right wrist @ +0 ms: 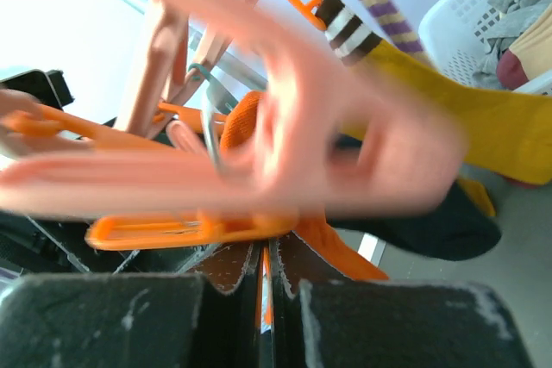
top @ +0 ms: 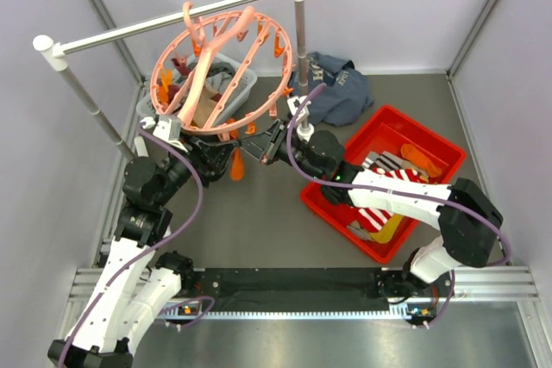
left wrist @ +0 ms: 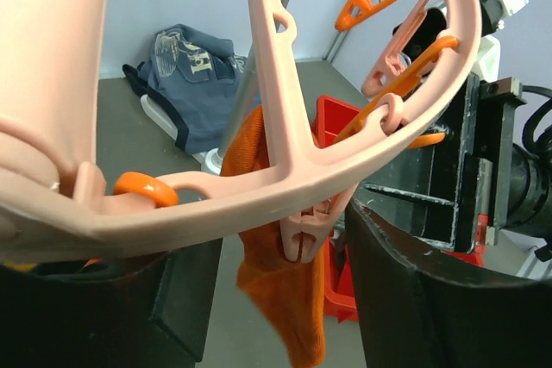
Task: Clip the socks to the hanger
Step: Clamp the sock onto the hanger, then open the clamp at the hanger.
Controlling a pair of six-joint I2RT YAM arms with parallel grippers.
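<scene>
Shows left hand (left wrist: 272,277) spread wide beneath hanger (left wrist: 216,204), orange sock (left wrist: 297,321) hanging pegged between its fingers. Shows right hand (right wrist: 266,290) pinched shut on that sock.

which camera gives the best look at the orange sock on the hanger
Left wrist: the orange sock hangs nearly whole from a pink peg under the hanger ring. The top external view shows only a small orange sliver below the ring's near edge; the right wrist view shows it partly, behind a blurred peg.

Blurry hanger peg (right wrist: 328,144) up close
</scene>
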